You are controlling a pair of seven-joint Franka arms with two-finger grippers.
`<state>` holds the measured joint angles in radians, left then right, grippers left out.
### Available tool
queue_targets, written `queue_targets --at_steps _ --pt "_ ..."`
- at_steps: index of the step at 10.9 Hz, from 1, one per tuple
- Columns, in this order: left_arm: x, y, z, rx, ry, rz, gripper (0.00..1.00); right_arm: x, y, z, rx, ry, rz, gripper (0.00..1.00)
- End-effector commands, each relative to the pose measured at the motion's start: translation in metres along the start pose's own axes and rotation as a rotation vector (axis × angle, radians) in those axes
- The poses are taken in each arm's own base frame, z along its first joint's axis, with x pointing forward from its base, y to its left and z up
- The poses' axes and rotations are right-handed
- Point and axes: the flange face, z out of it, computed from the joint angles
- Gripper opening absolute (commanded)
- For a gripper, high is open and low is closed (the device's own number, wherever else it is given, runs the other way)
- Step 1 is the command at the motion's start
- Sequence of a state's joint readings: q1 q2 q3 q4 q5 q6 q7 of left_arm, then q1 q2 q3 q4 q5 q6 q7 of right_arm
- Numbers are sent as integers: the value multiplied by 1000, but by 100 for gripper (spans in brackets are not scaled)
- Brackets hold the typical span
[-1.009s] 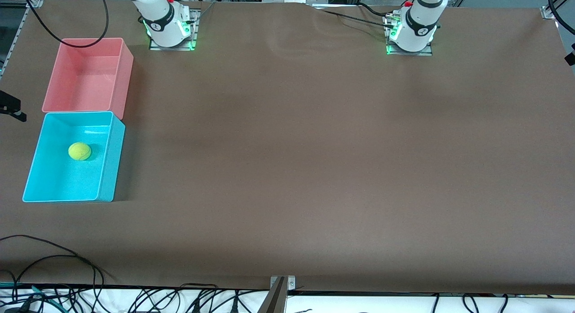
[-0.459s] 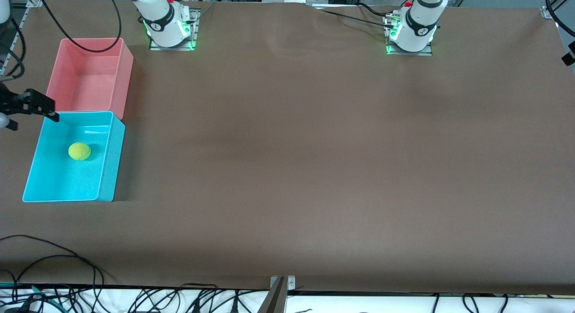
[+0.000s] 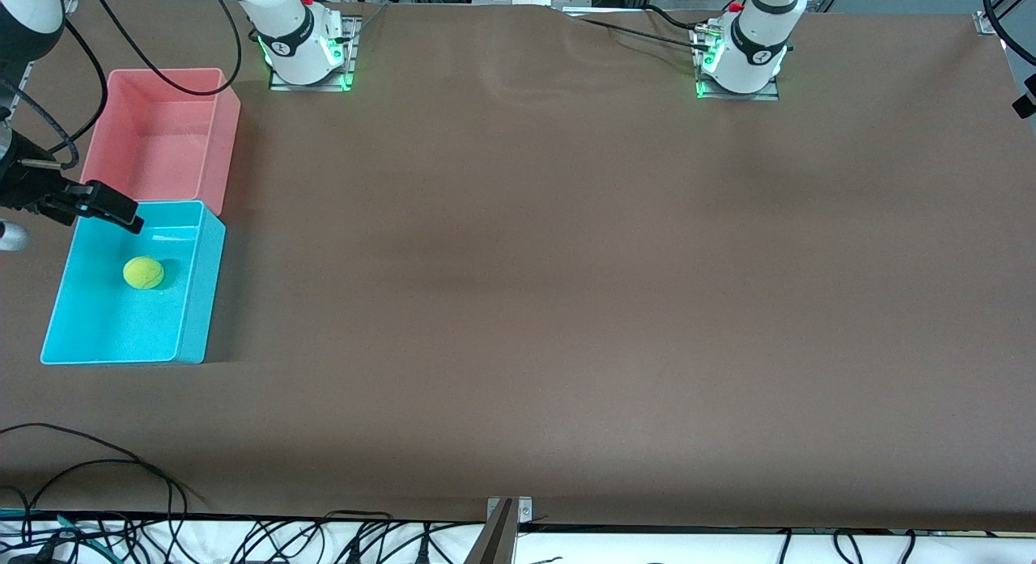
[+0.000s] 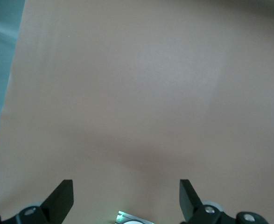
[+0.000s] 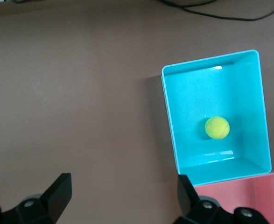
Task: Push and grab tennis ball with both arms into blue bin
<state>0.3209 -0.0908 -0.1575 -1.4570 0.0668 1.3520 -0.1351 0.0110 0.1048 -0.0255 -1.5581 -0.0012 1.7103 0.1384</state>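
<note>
- One small fuzzy yellow-green tennis ball (image 3: 143, 273) lies on the speckled floor of the rectangular cyan-blue plastic bin (image 3: 201, 293), free of every wall and somewhat toward the bin's end that adjoins the pink tub.
- The ball is round, so it has no long axis and points no way; no seam can be made out on it.
- The blue bin's long axis runs from the robots' bases toward the front camera; it stands at the right arm's end of the brown table (image 3: 566, 265).
- A rectangular pink plastic bin (image 3: 218, 135) of like size stands farther from the front camera, its short wall touching or just beside the blue bin's.
- The right gripper (image 5: 120, 193) is up in the air, over the table just beside the blue bin's corner next to the pink bin; its black fingers (image 5: 59, 190) are spread wide and hold nothing.
- The left gripper (image 4: 126, 198) hangs over bare table with its fingers spread wide and nothing between them; that arm waits.
</note>
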Motion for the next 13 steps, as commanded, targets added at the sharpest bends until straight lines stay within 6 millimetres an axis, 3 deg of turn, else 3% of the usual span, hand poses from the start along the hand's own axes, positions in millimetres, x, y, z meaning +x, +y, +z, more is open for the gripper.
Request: queue_targets --at_steps 1,2,7,13 --pt "-3 3 -7 -10 4 23 100 -7 -10 -23 48 13 97 100" --pt "-3 3 -7 -9 4 23 100 -11 -18 -27 35 22 112 100" --pt "-3 3 -8 -11 6 23 100 -20 -12 -31 34 3 149 100" --pt "-3 2 -7 -10 4 22 100 -27 -2 -32 33 -56 -18 100"
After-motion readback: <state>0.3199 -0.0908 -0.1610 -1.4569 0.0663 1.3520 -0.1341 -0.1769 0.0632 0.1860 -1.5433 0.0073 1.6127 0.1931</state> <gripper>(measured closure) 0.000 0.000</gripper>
